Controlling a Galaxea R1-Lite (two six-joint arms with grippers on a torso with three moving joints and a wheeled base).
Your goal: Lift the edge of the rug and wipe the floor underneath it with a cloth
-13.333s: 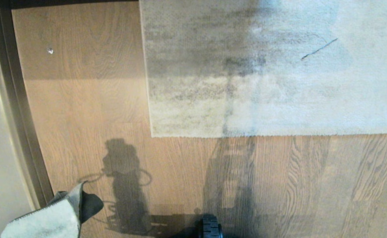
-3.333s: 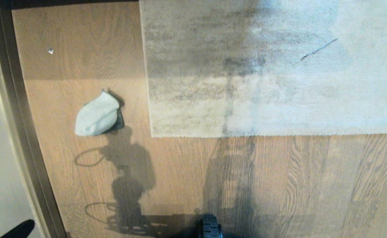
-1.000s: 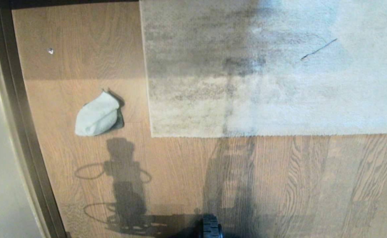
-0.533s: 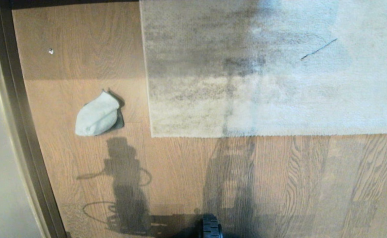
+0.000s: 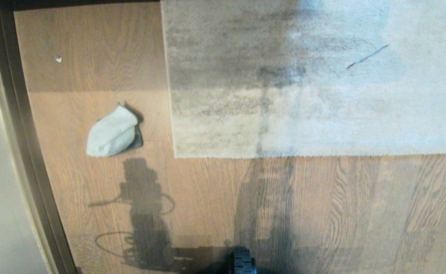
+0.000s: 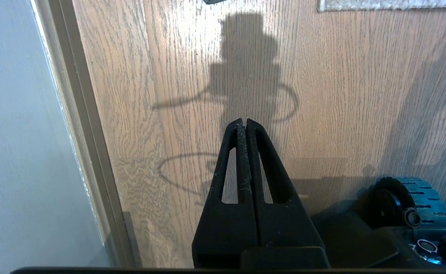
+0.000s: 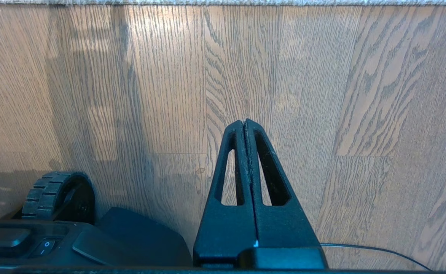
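Cloth [image 5: 112, 131] lies loose on the floor [image 5: 207, 198], to the left of the rug, apart from the rug edge [image 5: 174, 125] and its corner. Rug lies flat all along; from this, you can't tell whether the floor beneath has been wiped. Left claw [image 6: 242, 121] is pressed together on nothing, hanging over bare planks near the baseboard [image 6: 93, 152]; right claw [image 7: 244, 122] likewise together and empty, over planks short of the rug's front border. Watch for these: pinch the rug too shallow and the short pile will likely slip out, dropping the edge onto the wiping arm. Grab the cloth by one fold and it may trail or bunch under the rug. Your wheel [image 5: 242, 262] sits close; driving forward could pin the border down.
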